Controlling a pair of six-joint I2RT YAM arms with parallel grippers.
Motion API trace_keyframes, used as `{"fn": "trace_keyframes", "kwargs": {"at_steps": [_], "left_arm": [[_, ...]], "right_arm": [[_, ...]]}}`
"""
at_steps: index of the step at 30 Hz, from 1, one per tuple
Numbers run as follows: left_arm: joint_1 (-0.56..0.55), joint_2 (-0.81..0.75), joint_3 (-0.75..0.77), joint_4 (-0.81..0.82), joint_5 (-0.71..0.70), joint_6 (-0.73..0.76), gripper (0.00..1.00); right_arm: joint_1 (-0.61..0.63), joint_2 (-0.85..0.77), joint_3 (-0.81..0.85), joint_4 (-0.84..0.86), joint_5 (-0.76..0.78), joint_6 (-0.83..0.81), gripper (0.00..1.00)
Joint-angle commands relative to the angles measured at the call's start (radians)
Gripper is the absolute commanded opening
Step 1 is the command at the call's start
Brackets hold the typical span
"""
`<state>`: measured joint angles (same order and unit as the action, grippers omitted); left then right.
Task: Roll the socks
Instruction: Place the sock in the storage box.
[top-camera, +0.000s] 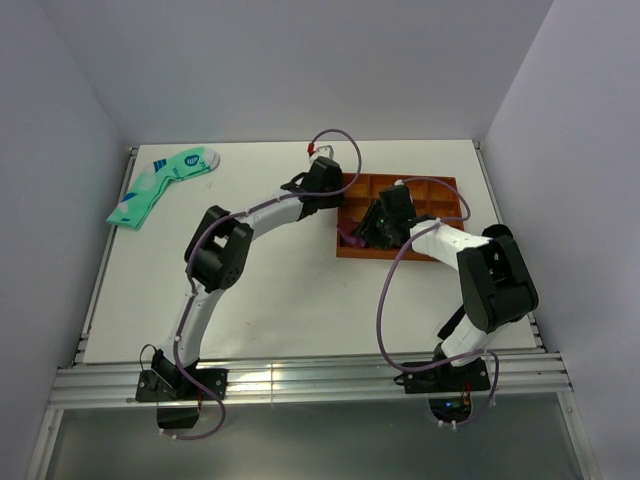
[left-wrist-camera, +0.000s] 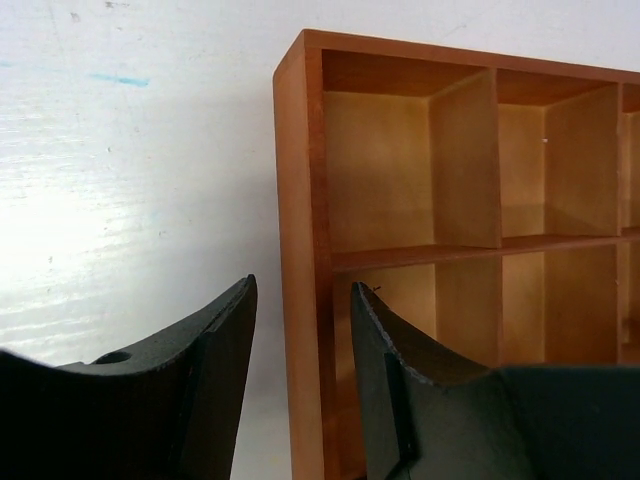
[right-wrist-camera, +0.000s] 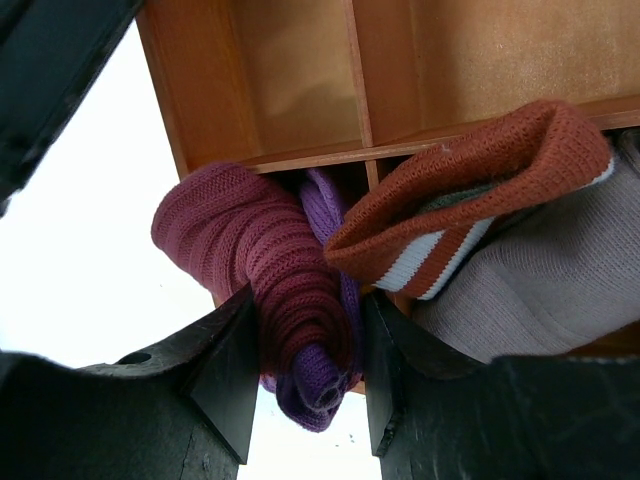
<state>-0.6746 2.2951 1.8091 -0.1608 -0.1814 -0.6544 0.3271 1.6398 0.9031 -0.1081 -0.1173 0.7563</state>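
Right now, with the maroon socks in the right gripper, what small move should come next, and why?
Probably shift the right gripper inward, then lower it: the socks it grips hang over the wooden tray's outer wall, partly above the table.

No legible text anywhere; blue marks on the mint-green socks (top-camera: 160, 187) are unreadable.
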Motion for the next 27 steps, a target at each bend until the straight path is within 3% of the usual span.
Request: {"fn": "trace_keyframes", "kwargs": {"at_steps": [1, 7, 17, 27], "left_arm": [[0.001, 0.032, 0.055, 0.023, -0.007, 0.001, 0.48], [0.001, 0.072, 0.075, 0.023, -0.009, -0.002, 0.44], [-0.005, 0.084, 0.019, 0.017, -0.049, -0.005, 0.00], [-0.005, 0.009, -0.083, 0.029, -0.095, -0.019, 0.00]], "right_arm": [[-0.020, 0.069, -0.030, -0.219, 0.091, -0.074, 0.00], [-0.020, 0.083, -0.020, -0.234, 0.087, -0.069, 0.00], [-0.019, 0.124, -0.013, -0.251, 0.077, -0.046, 0.00], [0.004, 0.189, 0.049, -0.352, 0.146, 0.005, 0.00]]}}
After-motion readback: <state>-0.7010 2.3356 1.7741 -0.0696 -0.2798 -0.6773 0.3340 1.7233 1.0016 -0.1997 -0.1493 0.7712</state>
